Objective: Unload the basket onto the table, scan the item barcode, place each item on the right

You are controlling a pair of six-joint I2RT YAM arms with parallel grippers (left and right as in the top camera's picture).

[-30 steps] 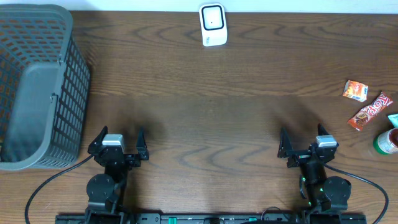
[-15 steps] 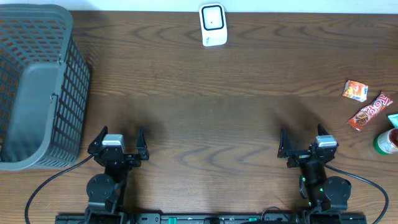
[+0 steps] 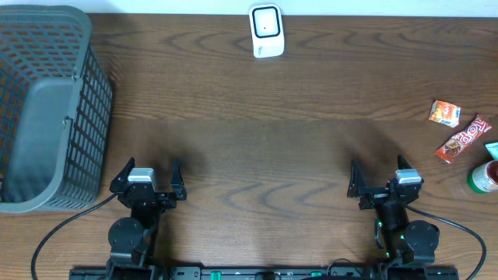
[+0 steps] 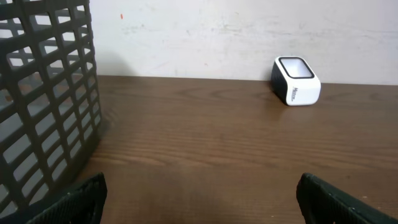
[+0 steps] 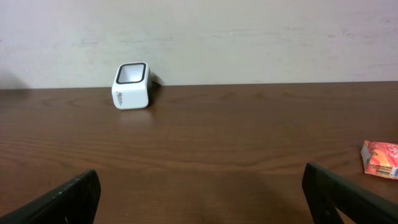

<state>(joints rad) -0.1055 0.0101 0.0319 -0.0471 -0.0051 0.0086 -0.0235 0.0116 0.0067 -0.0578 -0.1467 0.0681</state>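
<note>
A white barcode scanner (image 3: 266, 31) stands at the far middle of the wooden table, also in the left wrist view (image 4: 296, 81) and the right wrist view (image 5: 131, 85). Items lie at the right edge: an orange packet (image 3: 444, 113) (image 5: 380, 159), a red candy bar (image 3: 464, 139) and a green-capped container (image 3: 484, 177). My left gripper (image 3: 150, 174) (image 4: 200, 199) rests open near the front edge with only bare table between its fingers. My right gripper (image 3: 377, 176) (image 5: 202, 193) is open too, well short of the items.
A tall grey plastic basket (image 3: 47, 101) (image 4: 43, 106) fills the far left of the table, just beyond the left gripper. A teal object (image 3: 492, 148) pokes in at the right edge. A white wall runs behind the scanner.
</note>
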